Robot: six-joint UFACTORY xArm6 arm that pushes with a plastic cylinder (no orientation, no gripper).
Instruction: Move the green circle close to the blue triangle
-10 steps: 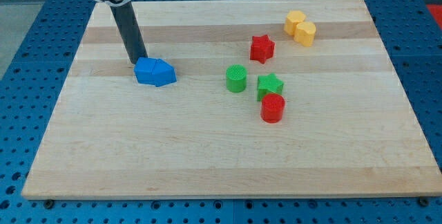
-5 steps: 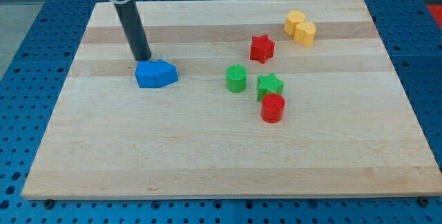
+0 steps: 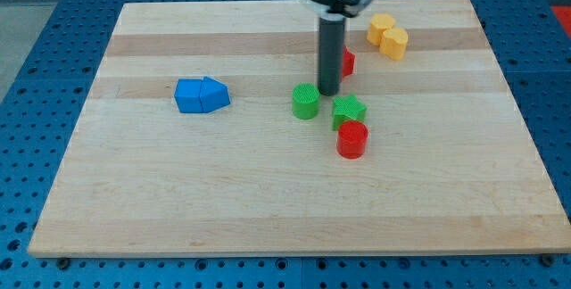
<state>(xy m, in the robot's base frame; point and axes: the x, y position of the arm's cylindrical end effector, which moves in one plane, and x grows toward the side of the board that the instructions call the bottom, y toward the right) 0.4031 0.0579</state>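
The green circle (image 3: pixel 305 102) stands near the middle of the wooden board (image 3: pixel 268 191). Two blue blocks lie touching at the view's left: a blue cube (image 3: pixel 188 95) and a blue triangle (image 3: pixel 215 94) on its right side. My tip (image 3: pixel 328 92) is down on the board just to the upper right of the green circle, very close to it, between it and the green star (image 3: pixel 349 110). The rod hides part of the red star (image 3: pixel 346 61).
A red cylinder (image 3: pixel 351 139) sits just below the green star. Two yellow blocks (image 3: pixel 388 36) lie touching at the view's top right. Blue perforated table surrounds the board.
My tip has left the blue blocks at the view's left and moved far right to the green circle's upper right. No block has visibly moved in the last half second.
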